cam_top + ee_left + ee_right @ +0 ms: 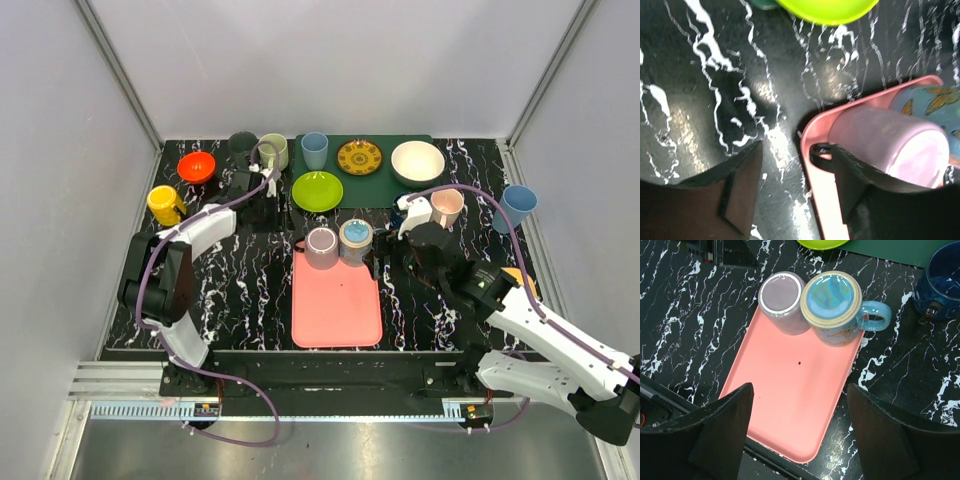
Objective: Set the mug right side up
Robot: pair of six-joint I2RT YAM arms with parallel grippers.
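While upside down, mug [832,305] stood at far end of tray [780,405], touching cup [781,295], also upside down. Right tool [800,390]: wide, empty, above tray. Left tool [790,155]: parted, empty, over bench [715,75], one finger just beside cup.

Top external view: fixed above and behind the arm bases [188,378], looking steeply down from afar on the whole marbled table [250,285]. Left wrist view: very close and low, facing obliquely across the table toward the pink tray [812,145], whose corner with the lilac mug [895,145] fills the right half. Right wrist view: higher, looking down on the entire tray. All three views share the tray, the lilac mug, the blue mug [832,300] and the lime bowl [317,191]; both wrist views cut the bowl at the upper edge.
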